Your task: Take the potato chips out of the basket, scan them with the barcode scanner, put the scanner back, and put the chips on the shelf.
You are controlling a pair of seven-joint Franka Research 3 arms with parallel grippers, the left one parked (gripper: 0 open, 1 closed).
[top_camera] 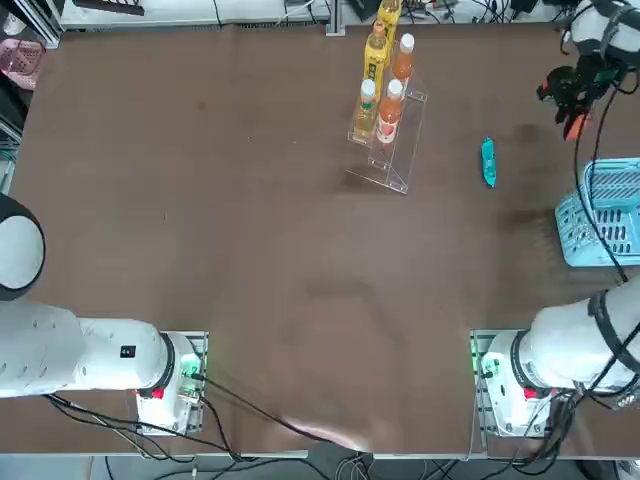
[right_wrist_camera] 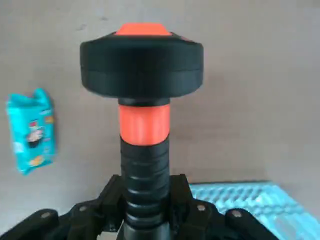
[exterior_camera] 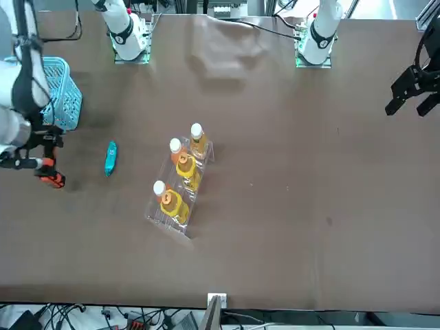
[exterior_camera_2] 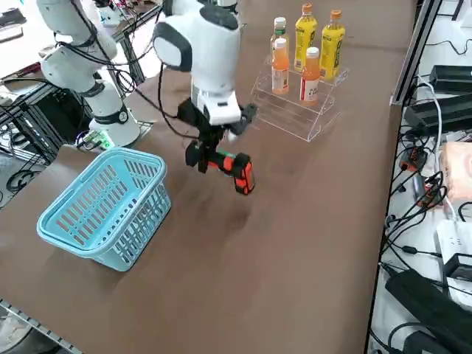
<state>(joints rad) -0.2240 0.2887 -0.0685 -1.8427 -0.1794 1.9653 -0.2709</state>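
Note:
My right gripper (exterior_camera_2: 209, 150) is shut on the handle of the black barcode scanner (exterior_camera_2: 237, 169) with red-orange accents, holding it above the table beyond the basket. In the wrist view the scanner (right_wrist_camera: 142, 65) stands up between my fingers. The teal potato chips packet (top_camera: 488, 162) lies on the table between the shelf and the basket, left of the scanner (top_camera: 574, 122) in the top view, and shows too as the chips (right_wrist_camera: 31, 130) and the chips (exterior_camera: 111, 158). The light blue basket (top_camera: 605, 215) stands at the table's right edge. The clear shelf (top_camera: 392, 150) carries several drink bottles.
Orange and yellow bottles (exterior_camera_2: 311, 74) fill the shelf's upper steps; its lowest step (exterior_camera_2: 284, 118) is bare. Cables and power strips (exterior_camera_2: 435, 110) run along the table's far edge. A black cable trails from my right gripper back toward the arm's base.

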